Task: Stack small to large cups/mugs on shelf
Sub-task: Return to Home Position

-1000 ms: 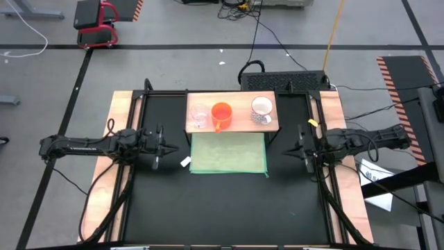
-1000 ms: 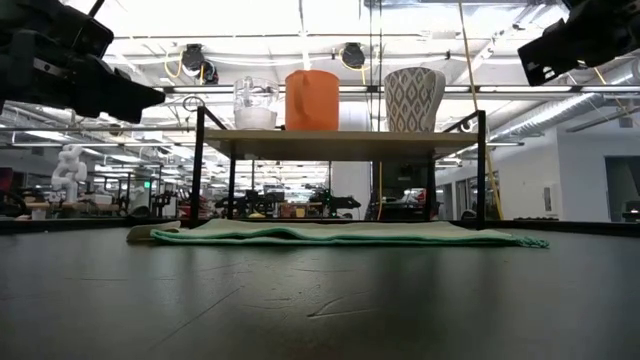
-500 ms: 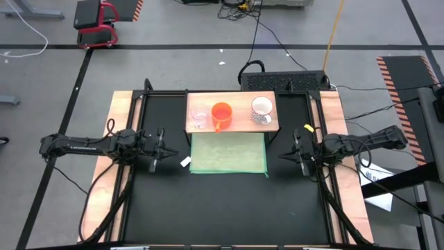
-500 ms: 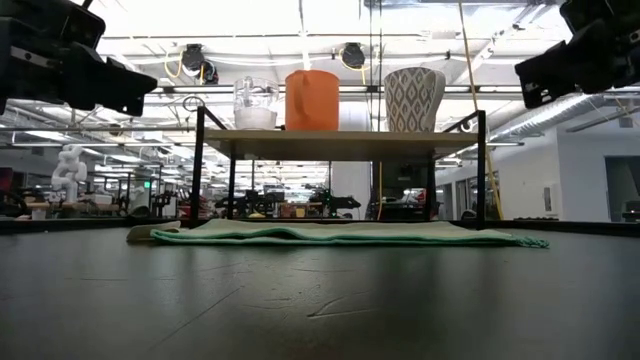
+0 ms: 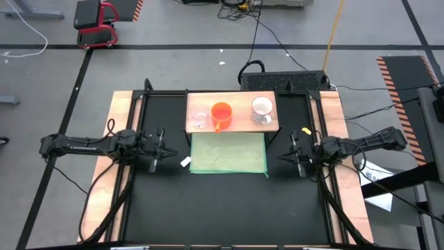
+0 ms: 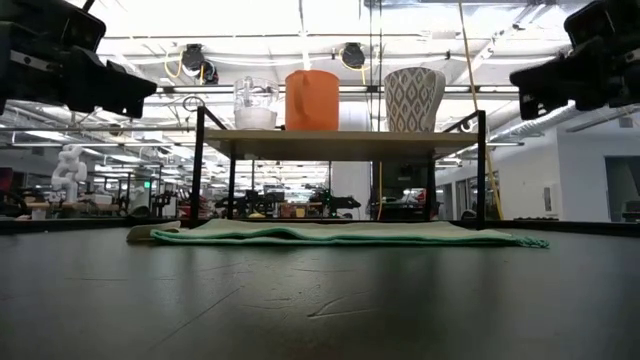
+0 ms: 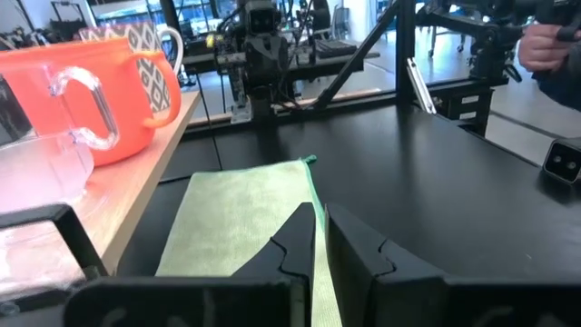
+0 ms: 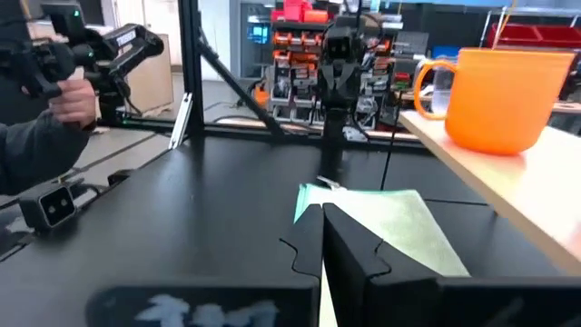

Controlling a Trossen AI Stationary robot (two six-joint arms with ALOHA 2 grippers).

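Observation:
The pale-wood shelf (image 5: 232,115) stands on black legs at the table's far middle. On its top, each resting on its base, from left to right stand the clear cup (image 5: 200,117), the orange mug (image 5: 221,112) and the white mug (image 5: 261,107), which has a grey diamond pattern on its outside (image 6: 413,99). My left gripper (image 5: 161,148) is shut and empty, left of the shelf and nearer the table's front edge, its fingers (image 7: 300,238) pointing right. My right gripper (image 5: 297,153) is shut and empty to the right of the shelf, its fingers (image 8: 349,241) pointing left.
A green mat (image 5: 229,153) lies flat on the black table just in front of and under the shelf, with a small white tag (image 5: 185,162) at its left corner. Wooden strips (image 5: 121,139) run along both table sides. A person's hand (image 8: 68,95) holds a device beyond the table.
My right gripper has gone toward the table's left edge and down, staying shut and empty. The cups, the shelf and the mat have kept still.

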